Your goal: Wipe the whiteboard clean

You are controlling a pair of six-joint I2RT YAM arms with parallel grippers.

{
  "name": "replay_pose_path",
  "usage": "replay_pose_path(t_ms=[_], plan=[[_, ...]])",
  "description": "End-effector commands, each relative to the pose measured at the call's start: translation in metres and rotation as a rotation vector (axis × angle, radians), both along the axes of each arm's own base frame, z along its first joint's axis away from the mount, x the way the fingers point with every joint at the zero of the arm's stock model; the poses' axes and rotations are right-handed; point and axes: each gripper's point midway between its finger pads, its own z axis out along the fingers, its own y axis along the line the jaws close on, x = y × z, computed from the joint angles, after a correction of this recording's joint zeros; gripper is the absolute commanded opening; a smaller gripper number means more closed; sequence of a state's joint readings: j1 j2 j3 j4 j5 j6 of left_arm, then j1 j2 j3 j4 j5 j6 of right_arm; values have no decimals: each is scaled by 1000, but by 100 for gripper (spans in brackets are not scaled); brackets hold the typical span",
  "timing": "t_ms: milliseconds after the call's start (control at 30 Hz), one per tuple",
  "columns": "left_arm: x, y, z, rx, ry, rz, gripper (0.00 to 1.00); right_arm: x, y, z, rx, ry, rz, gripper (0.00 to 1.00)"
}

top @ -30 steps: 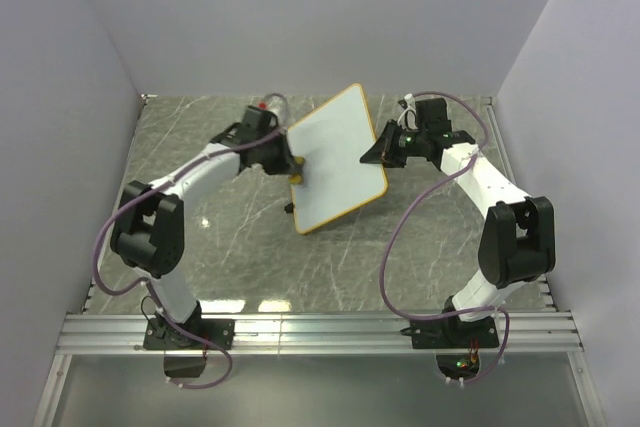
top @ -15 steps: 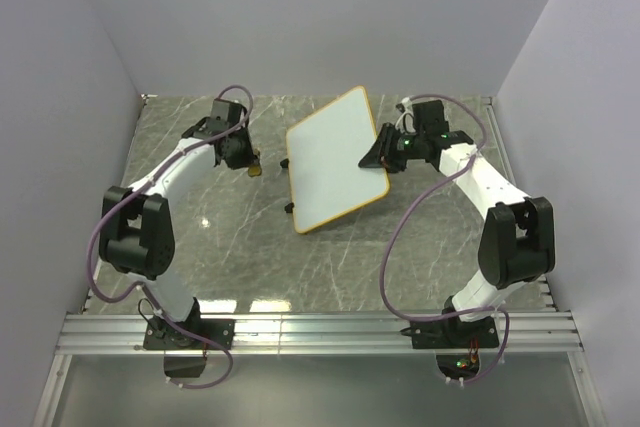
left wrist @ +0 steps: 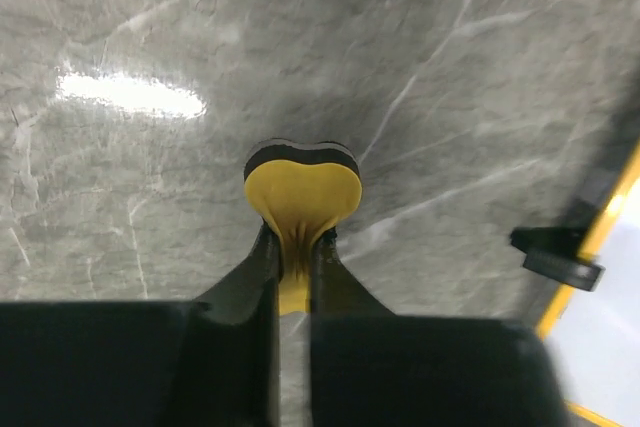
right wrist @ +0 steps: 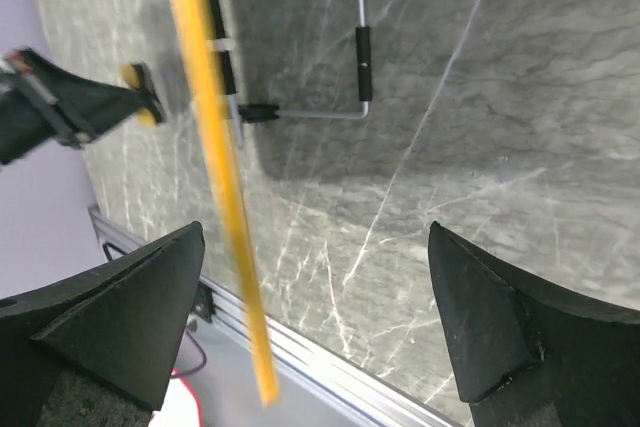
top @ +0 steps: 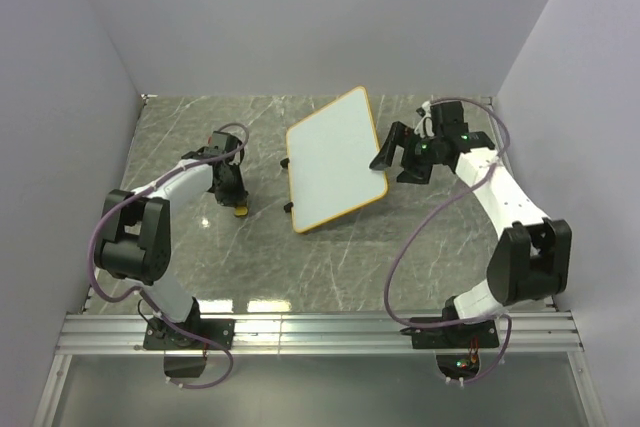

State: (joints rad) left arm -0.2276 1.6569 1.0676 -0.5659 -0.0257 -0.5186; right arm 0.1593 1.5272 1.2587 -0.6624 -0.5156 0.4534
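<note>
At the left of the desk (top: 330, 267), the left gripper (left wrist: 293, 247) is clenched on a small yellow eraser (left wrist: 300, 187), pinching its narrow waist so that the wider end with its black pad points down at the grey marbled surface. From the wrist view the pad hangs over its own dark shadow; whether it touches the desk cannot be told. In the top view this gripper (top: 236, 197) sits low, well apart from the whiteboard (top: 335, 159), with the eraser (top: 241, 211) at its tip.

The right gripper (top: 400, 159) is released, its two black fingers spread wide just beside the right edge of the whiteboard. In its wrist view, the gripper (right wrist: 315, 247) frames the board's orange-yellow edge (right wrist: 215, 177), which runs between the fingers, nearer one of them and touching neither.

The whiteboard stands tilted near the middle of the desk, propped on a thin wire stand (right wrist: 360, 57) with black feet. Its white face looks free of marks from above. One black foot (left wrist: 557, 252) and an orange corner of the frame show at the right edge of the left wrist view.
</note>
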Motion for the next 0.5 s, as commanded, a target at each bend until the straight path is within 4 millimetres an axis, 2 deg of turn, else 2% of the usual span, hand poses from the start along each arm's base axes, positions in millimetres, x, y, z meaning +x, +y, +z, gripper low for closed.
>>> replay_pose_path(t_ms=[0,67,100,133,200,267,300,433,467], plan=[[0,4,7,4,-34,14,15,-2,-5,49,2,-129,-24,100],[-2,5,4,6,-24,18,28,-7,-8,52,-9,-140,-38,100],[-5,6,2,7,-17,23,41,-13,-10,60,-5,-158,-49,100],[-6,5,1,6,-13,24,47,-17,-12,57,-8,-155,-60,100],[-8,5,1,2,-3,33,58,-26,-13,67,3,-181,-73,100],[-6,7,7,8,-11,46,63,-34,-17,64,-6,-179,-89,100],[-5,8,10,15,-14,60,68,-39,-20,71,-10,-209,-96,100],[-4,15,29,43,-30,89,73,-53,-32,74,-60,-245,-124,100],[3,15,41,42,-56,97,74,-56,-34,76,-64,-248,-128,100]])
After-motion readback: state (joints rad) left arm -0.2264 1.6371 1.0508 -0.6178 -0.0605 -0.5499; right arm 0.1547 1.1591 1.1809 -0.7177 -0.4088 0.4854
